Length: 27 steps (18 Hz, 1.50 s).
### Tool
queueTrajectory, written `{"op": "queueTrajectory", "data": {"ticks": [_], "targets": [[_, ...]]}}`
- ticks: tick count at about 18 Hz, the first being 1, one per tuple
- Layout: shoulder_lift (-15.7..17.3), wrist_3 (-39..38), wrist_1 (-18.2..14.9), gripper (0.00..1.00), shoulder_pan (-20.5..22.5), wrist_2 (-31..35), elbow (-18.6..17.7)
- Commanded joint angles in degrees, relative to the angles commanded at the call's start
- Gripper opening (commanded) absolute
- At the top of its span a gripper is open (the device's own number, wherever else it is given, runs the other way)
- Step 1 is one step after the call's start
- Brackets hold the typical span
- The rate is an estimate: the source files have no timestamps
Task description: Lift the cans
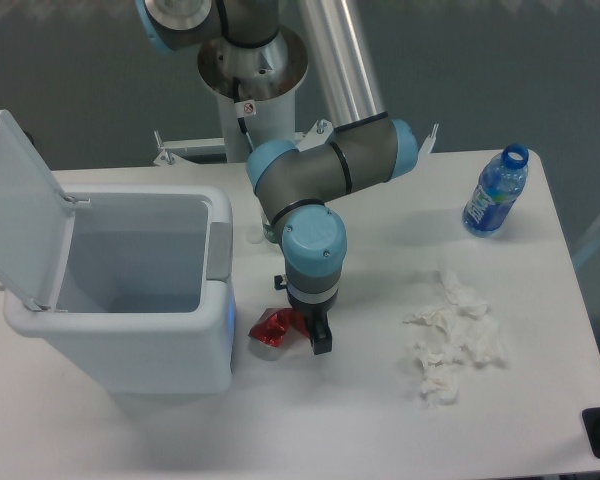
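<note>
The gripper [314, 336] pointed down at the table [380, 420]. The crushed red can [272, 328] lay just left of its jaws, touching them. Whether they were apart or clamped could not be told.

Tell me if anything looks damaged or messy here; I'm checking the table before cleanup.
The red can beside the bin is crushed out of shape, lying at the claw. Crumpled white tissues are scattered to the right.

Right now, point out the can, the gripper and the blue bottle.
red can [272, 328], fixed camera, its crumpled middle
gripper [316, 337], fixed camera, at its fingertips
blue bottle [494, 196], fixed camera, its label
</note>
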Motion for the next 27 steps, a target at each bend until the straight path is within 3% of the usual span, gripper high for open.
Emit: {"op": "queueTrajectory", "data": {"ticks": [3,9,17,20,27], "targets": [[0.09,0.09,0.00,0.89,0.09,0.00,0.09],[0.09,-0.09,0.00,0.88,0.09,0.26,0.26],[0.09,-2.55,0.09,0.78,0.09,0.53,0.26],[0.09,-2.63,0.00,0.66,0.09,0.62,0.35],[-0.09,-4.66,0.00,0.61,0.00,0.62,0.53]]}}
